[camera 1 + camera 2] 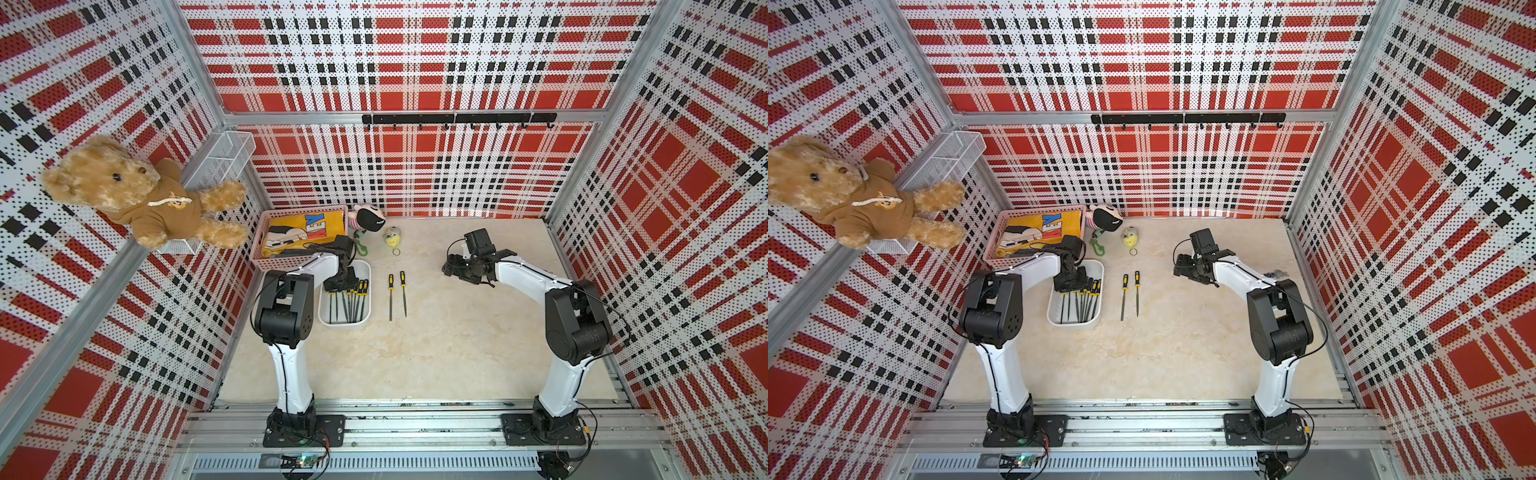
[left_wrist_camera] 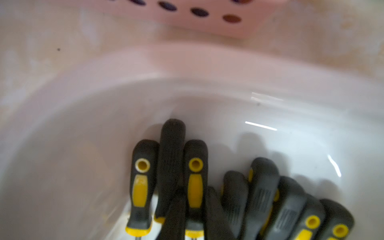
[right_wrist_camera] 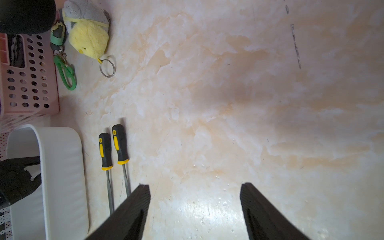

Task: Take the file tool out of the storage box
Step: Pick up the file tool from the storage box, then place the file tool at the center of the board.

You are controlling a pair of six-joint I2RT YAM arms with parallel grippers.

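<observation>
File (image 2: 195, 187) handle in box (image 2: 62, 145): left jaws seem clamped on it, prob. for the lift; we see right jaws apart, idle.

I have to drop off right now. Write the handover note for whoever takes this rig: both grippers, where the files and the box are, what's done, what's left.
Left gripper: shut on the handle of one file, down inside the storage box; not lifted yet.
Right gripper: open, empty, above bare table.
Done: two files lie side by side on the table beside the box.
Left: lift that file out and set it down. Several more files are in the box.
</observation>
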